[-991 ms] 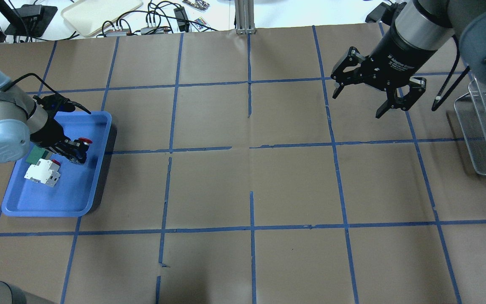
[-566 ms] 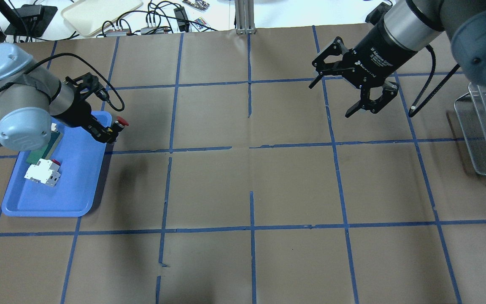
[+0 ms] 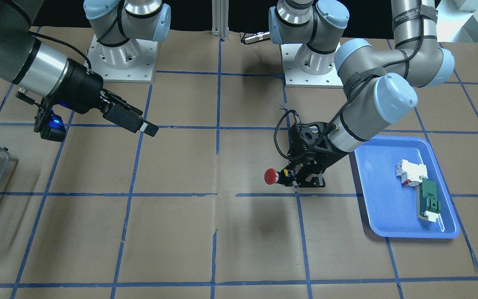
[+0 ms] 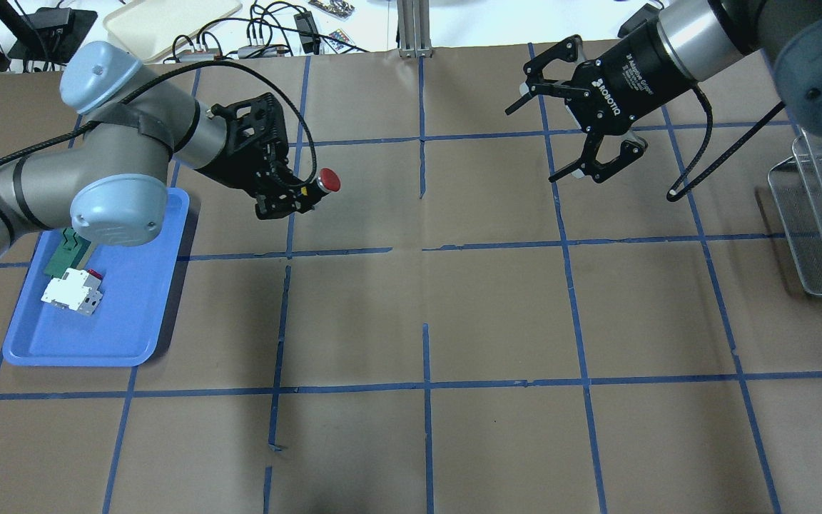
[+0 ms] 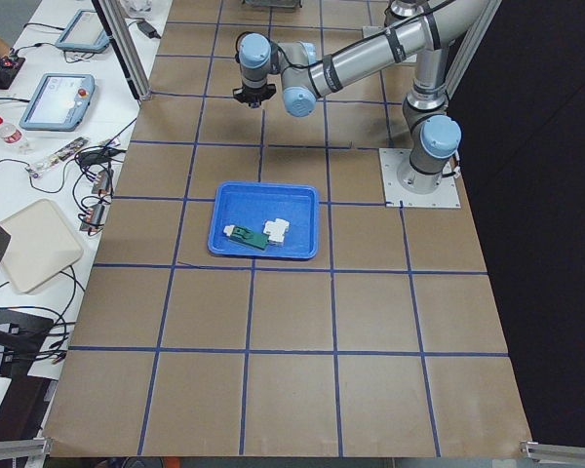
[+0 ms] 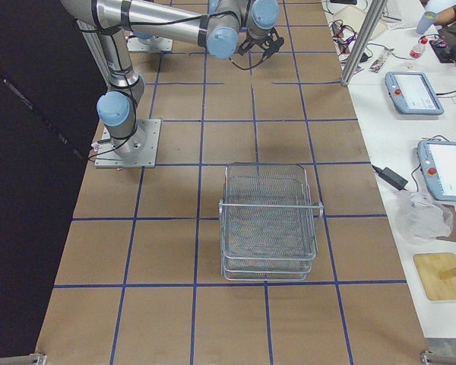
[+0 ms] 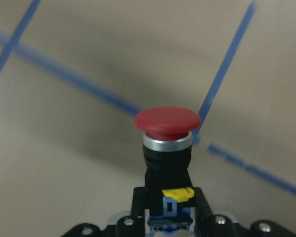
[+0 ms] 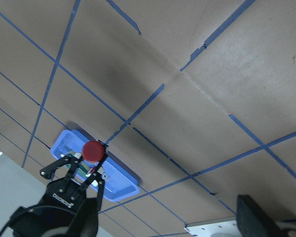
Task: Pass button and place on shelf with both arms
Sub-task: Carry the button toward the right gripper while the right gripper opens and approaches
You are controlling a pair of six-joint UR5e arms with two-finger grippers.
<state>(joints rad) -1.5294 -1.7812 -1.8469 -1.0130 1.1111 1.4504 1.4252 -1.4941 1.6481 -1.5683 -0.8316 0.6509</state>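
The button (image 4: 329, 180), with its red cap, is gripped by its dark body in my left gripper (image 4: 302, 194), above the table right of the blue tray (image 4: 118, 321). The red cap points toward the right arm. It shows close up in the left wrist view (image 7: 167, 123) and small in the right wrist view (image 8: 92, 150). In the front view the button (image 3: 270, 176) sticks out of the left gripper (image 3: 295, 176). My right gripper (image 4: 531, 145) is open and empty, far right of the button, facing it. The wire shelf (image 4: 821, 214) stands at the right edge.
In the tray lie a white-and-red block (image 4: 72, 293) and a green-and-white flat part (image 4: 65, 257). Brown paper with blue tape lines covers the table. Cables and a pale tray (image 4: 168, 21) lie beyond the far edge. The shelf also shows in the right view (image 6: 270, 220).
My left gripper has lifted the button out of the blue tray and carried it right, toward the table's middle. My right gripper has moved left, turned toward it and stayed open.
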